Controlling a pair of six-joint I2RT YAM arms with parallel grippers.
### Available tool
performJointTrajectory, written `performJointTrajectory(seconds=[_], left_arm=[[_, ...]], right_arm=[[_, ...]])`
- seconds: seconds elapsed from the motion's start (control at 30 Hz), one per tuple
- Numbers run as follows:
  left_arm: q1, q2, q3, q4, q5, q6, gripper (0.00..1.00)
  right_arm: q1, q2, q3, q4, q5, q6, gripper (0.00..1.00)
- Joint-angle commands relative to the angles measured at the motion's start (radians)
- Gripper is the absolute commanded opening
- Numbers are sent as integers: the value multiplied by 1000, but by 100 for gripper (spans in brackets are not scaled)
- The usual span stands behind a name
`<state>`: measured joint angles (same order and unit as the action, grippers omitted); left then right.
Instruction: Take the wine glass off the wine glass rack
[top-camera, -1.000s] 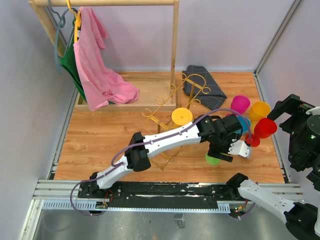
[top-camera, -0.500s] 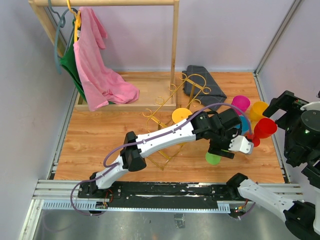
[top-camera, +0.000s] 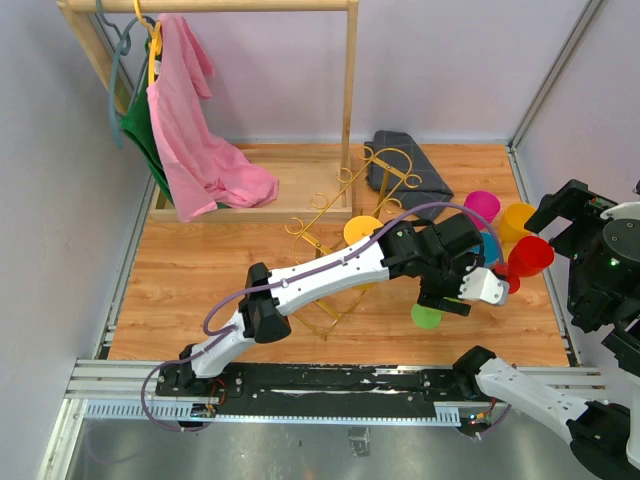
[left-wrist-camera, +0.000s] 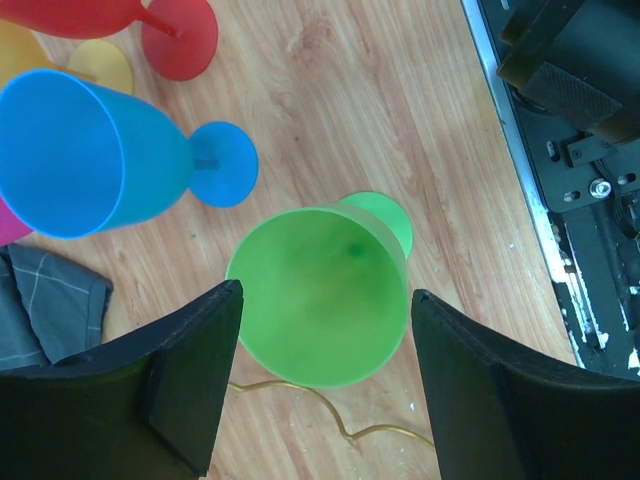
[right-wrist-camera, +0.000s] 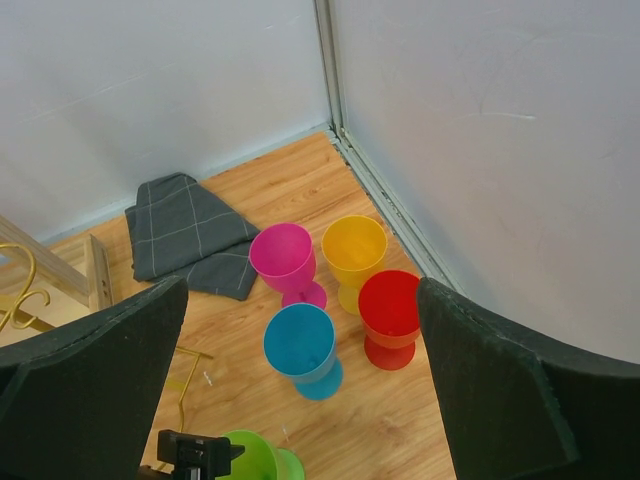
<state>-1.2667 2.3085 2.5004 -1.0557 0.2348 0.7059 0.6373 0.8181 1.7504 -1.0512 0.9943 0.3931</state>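
The gold wire rack (top-camera: 345, 195) stands mid-table, and a yellow wine glass (top-camera: 360, 231) hangs on it, partly hidden by my left arm. A green wine glass (left-wrist-camera: 320, 295) stands upright on the wood floor; it also shows in the top view (top-camera: 427, 318). My left gripper (left-wrist-camera: 320, 375) is open above it, with a jaw on each side of the rim and not touching; in the top view it (top-camera: 445, 298) sits just above the green glass. My right gripper (right-wrist-camera: 300, 385) is open and empty, high at the right edge (top-camera: 556, 222).
Blue (right-wrist-camera: 300, 340), pink (right-wrist-camera: 283, 255), yellow (right-wrist-camera: 353, 245) and red (right-wrist-camera: 390, 305) glasses stand together near the right wall. A grey cloth (right-wrist-camera: 190, 235) lies behind them. A wooden clothes rack (top-camera: 250, 205) with a pink garment stands at the back left. Rack base wire (left-wrist-camera: 300, 400) runs under my left gripper.
My left gripper has drifted slightly up and back from the green glass, which stays standing on the table. My right arm has shifted a little to the left.
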Motion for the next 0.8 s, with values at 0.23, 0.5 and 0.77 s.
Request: performJointTrajectory(seconds=[0.23, 0.5, 0.77], left_arm=[[-8, -135, 58, 31, -18, -24, 74], [-8, -279, 44, 140, -127, -31, 74], [-7, -507, -103, 402, -366, 72, 74]], right_arm=[[-14, -9, 41, 35, 8, -17, 99], [-14, 13, 102, 35, -23, -38, 99], [-14, 203, 254, 34, -241, -15, 99]])
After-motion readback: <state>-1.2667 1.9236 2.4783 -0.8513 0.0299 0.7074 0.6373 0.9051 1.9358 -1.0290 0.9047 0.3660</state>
